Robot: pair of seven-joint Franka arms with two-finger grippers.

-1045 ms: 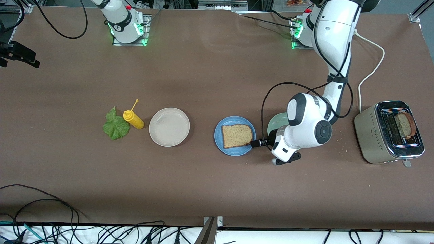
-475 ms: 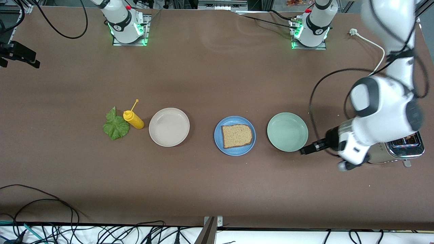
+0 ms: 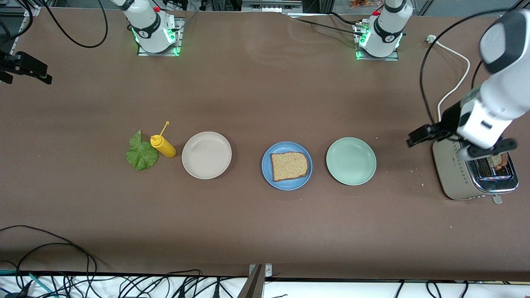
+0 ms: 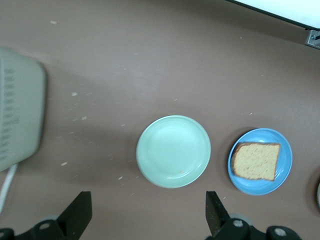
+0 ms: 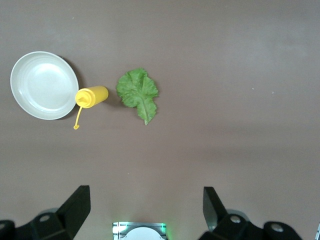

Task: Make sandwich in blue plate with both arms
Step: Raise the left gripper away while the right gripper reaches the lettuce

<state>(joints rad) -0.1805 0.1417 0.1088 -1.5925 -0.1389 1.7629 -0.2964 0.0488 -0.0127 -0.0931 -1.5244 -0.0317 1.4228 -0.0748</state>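
One brown toasted bread slice (image 3: 290, 165) lies flat in the blue plate (image 3: 267, 166); the left wrist view shows the same slice (image 4: 256, 161) and plate (image 4: 286, 167). A green lettuce leaf (image 3: 140, 154) lies on the table toward the right arm's end, also seen from the right wrist (image 5: 139, 94). My left gripper (image 3: 420, 135) hangs open and empty in the air beside the toaster (image 3: 455, 174); between its fingertips (image 4: 147, 220) only bare table shows. My right gripper (image 5: 144, 210) is open and empty, high above its own arm's base, and shows at the left edge of the front view.
A pale green plate (image 3: 351, 161) sits between the blue plate and the toaster. A beige plate (image 3: 206, 155) and a yellow squeeze bottle (image 3: 163, 145) lie beside the lettuce. Another bread slice (image 3: 500, 160) shows partly in the toaster slot under my left arm.
My left gripper has pulled away from the bread at the blue plate's edge, passed the green plate and risen beside the toaster. The bread stays on the plate.
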